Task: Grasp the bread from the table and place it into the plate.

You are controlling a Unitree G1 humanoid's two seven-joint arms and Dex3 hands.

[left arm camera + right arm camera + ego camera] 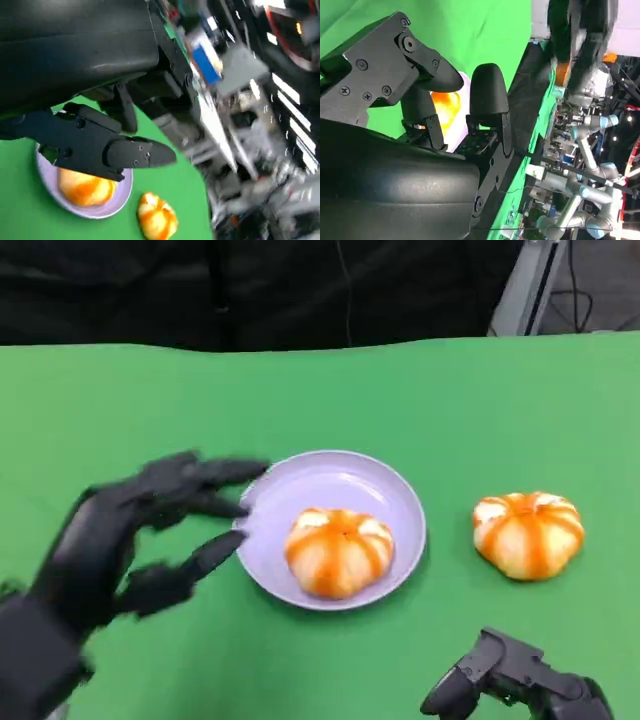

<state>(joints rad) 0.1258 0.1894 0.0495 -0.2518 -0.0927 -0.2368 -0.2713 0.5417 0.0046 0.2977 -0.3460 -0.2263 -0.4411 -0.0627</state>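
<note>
An orange-striped bread roll (339, 551) lies in the lavender plate (399, 494) at the table's middle. A second like roll (529, 533) sits on the green cloth to the plate's right. My left hand (130, 541) hovers just left of the plate, fingers spread and holding nothing, its fingertips near the plate's rim. In the left wrist view the fingers (125, 152) hang over the plate (117, 197) and its roll (85, 187), with the other roll (156, 217) beyond. My right hand (520, 680) hovers at the front edge, fingers curled in, holding nothing. A roll (447, 105) peeks between its fingers.
The green cloth (300, 390) covers the whole table, ending at a dark backdrop behind. A grey metal stand (525, 285) rises beyond the far right corner. Lab equipment and robot arms stand past the table edge in the wrist views.
</note>
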